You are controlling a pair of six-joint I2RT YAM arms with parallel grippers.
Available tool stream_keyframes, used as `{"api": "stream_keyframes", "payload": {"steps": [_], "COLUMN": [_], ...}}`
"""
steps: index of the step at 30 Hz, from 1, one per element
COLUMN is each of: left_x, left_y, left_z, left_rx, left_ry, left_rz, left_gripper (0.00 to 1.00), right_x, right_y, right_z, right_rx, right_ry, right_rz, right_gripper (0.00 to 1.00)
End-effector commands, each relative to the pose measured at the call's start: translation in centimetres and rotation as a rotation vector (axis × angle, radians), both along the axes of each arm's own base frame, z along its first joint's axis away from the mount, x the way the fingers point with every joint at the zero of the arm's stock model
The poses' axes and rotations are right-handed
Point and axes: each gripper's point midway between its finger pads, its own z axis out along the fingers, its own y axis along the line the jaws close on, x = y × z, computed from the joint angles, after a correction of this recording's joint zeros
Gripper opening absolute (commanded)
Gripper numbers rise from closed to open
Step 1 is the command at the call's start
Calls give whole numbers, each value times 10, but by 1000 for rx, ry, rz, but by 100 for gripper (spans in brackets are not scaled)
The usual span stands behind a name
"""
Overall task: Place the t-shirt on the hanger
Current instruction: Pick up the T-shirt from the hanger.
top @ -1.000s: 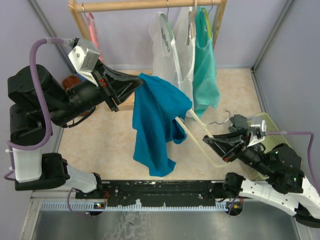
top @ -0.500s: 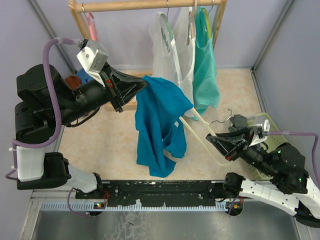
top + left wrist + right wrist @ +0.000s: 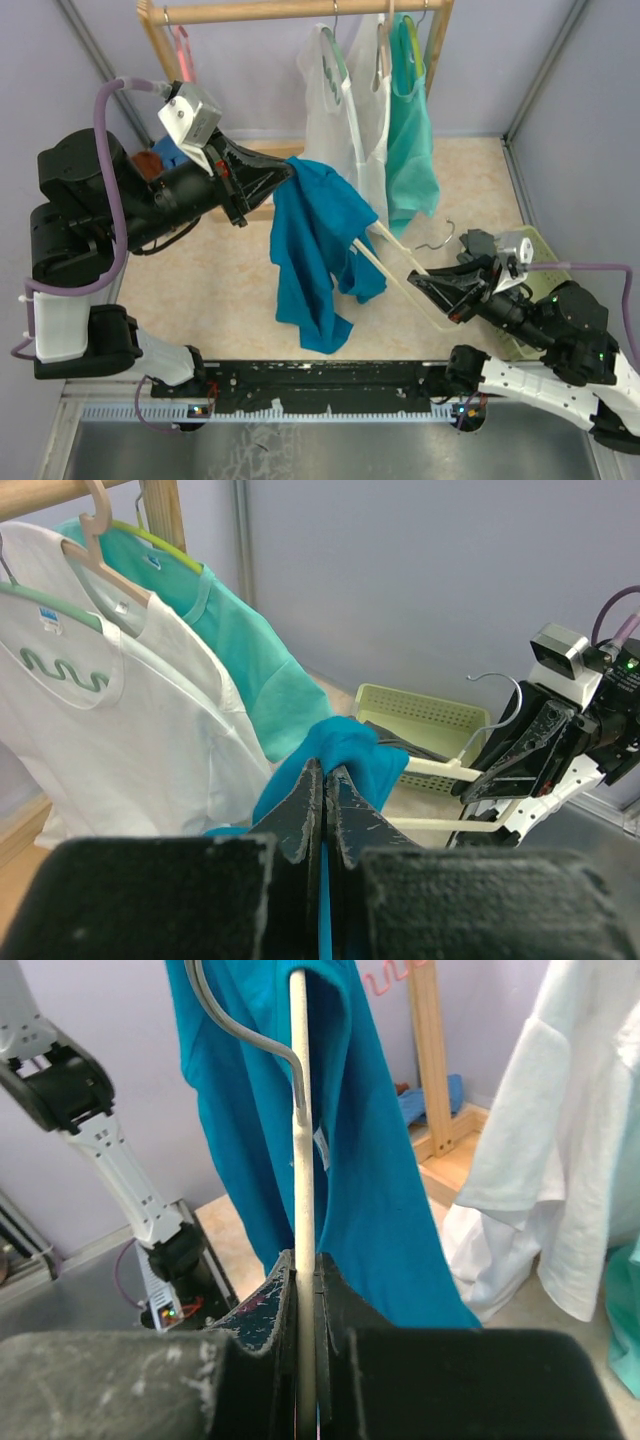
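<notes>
Overhead, the shirt (image 3: pixel 318 235) hides the far end of your hanger (image 3: pixel 299 1080), yet wrist views show the left claw (image 3: pixel 322 772) pinching the shirt and the right claw (image 3: pixel 305 1260) clamped on the hanger.

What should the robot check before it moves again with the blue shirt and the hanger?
1. Left jaws shut on the t-shirt: ok.
2. Right jaws shut on the hanger: ok.
3. Hanger's end through the neck hole: cannot tell.
4. Silver hook free of cloth: ok.
5. T-shirt spread over both hanger shoulders: not ok, it hangs bunched.
6. T-shirt apart from the white top: cannot tell.
</notes>
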Motion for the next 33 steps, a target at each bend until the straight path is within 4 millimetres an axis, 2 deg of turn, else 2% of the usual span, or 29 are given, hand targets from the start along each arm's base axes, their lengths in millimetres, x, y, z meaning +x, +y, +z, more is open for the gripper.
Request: {"api": "stream_keyframes", "payload": {"steps": [1,4,7,9,12,17,19,21,24,26,33], "left_x": [-2,-2,-1,-2,-1,-1,0,0,-2,-3,-2], "left_y": [5,6,7,8,7,1,0,2,5,4,-5], "left_z": [12,12,11,11,12,12,12,15,17,17,16], "left_rx": [-39,-38,-35,-38,-43,-42,-46,-52,-63,-63,-58], "left_ry": [-11,-11,-9,-8,-10,-8,-9,-13,-13,-14,-15], "left_rz": [-5,0,6,5,4,-4,-1,1,-2,-10,-25], "left_gripper": [0,0,0,0,0,0,0,0,0,0,0], "right_x": [-26,-37,-40,-39,-32,-15,-13,-11,-9,-7,-11], "right_y": [4,-10,-31,-38,-24,33,47,43,22,14,40], "right_z": [40,54,65,66,58,27,16,13,17,17,14], "right_rx": [108,177,235,252,236,84,31,19,46,43,30], "right_ry": [-104,-134,-152,-153,-137,-57,-31,-23,-26,-24,-34], "right_rz": [140,161,124,105,103,156,176,158,96,68,151], "right_gripper": [0,0,0,0,0,0,0,0,0,0,0]}}
